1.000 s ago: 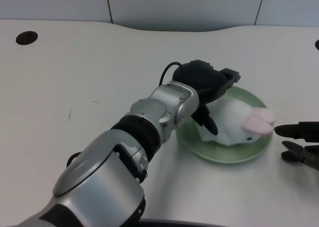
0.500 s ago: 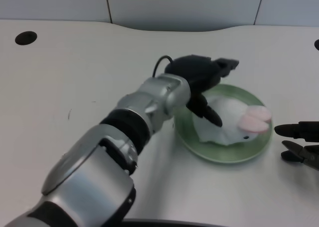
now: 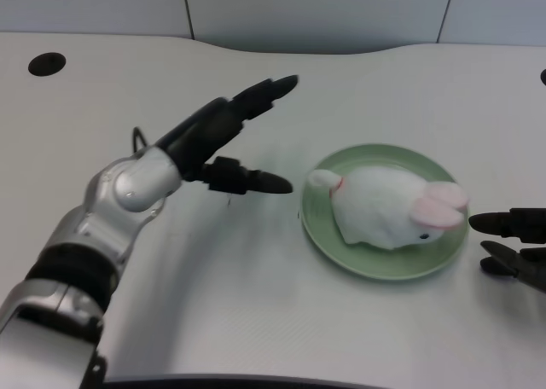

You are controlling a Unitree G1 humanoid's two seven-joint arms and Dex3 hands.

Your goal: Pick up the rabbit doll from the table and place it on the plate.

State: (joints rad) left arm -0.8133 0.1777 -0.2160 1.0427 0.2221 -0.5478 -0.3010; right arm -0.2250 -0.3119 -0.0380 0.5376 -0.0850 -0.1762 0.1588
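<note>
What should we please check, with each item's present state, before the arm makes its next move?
1. Rabbit lies on the plate: ok.
2. Rabbit inside the rim, not overhanging: not ok.
3. Left robot hand holds nothing, fingers apart: ok.
4. Left robot hand off the plate, to its left: ok.
5. Right robot hand apart from the plate: ok.
6. Rabbit stable, will not roll: cannot tell.

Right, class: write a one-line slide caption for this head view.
Rabbit doll lies on the green plate; the open left hand hovers beside it.
</note>
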